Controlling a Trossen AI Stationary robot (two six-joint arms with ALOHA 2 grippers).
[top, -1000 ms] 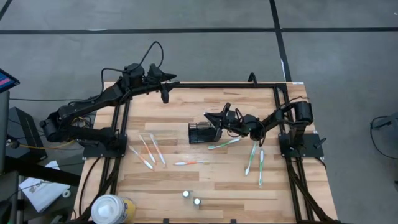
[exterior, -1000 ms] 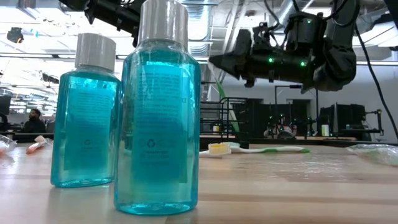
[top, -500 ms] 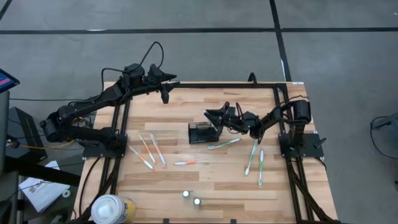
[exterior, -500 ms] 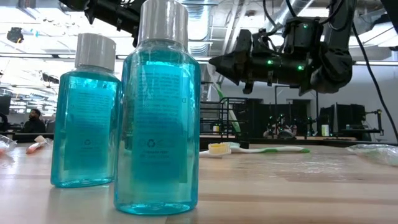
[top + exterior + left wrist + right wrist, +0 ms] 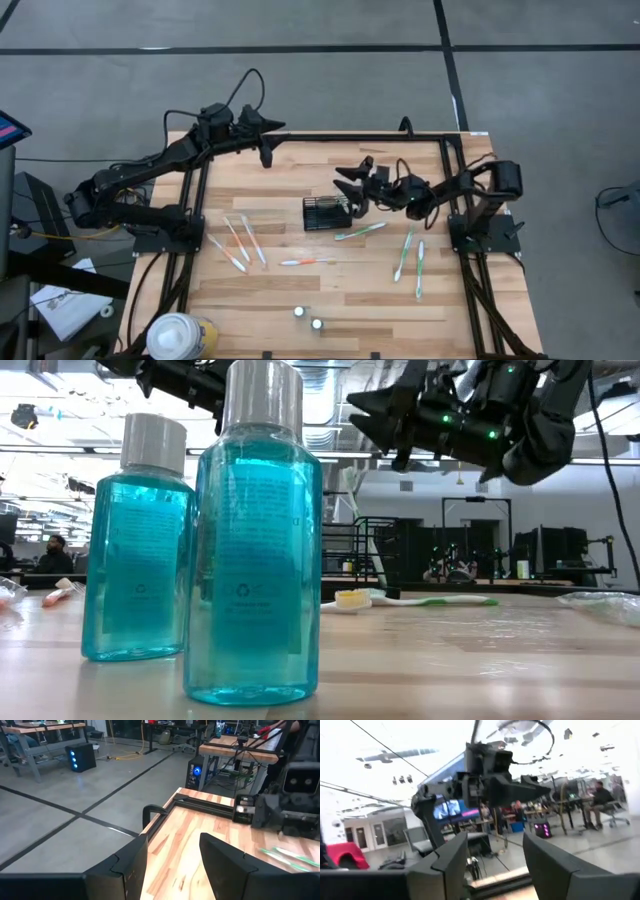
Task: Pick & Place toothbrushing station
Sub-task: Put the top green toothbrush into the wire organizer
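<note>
The black wire-mesh holder point(image 5: 320, 213) is seen standing on the table point(image 5: 280, 300) near its middle, with a green toothbrush point(image 5: 360, 231) lying just beside it. The right claw point(image 5: 350, 180) is held raised just above and beside the holder, its fingers apart and nothing between them. The left claw point(image 5: 268, 140) is kept over the table's far edge, fingers apart and empty. Further toothbrushes point(image 5: 238, 243) lie scattered on the table, well apart from the holder.

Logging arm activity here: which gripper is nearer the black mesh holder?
Right. The right gripper hangs open just beside the black mesh holder, on its far right side; the left gripper waits open near the table's far edge.
</note>
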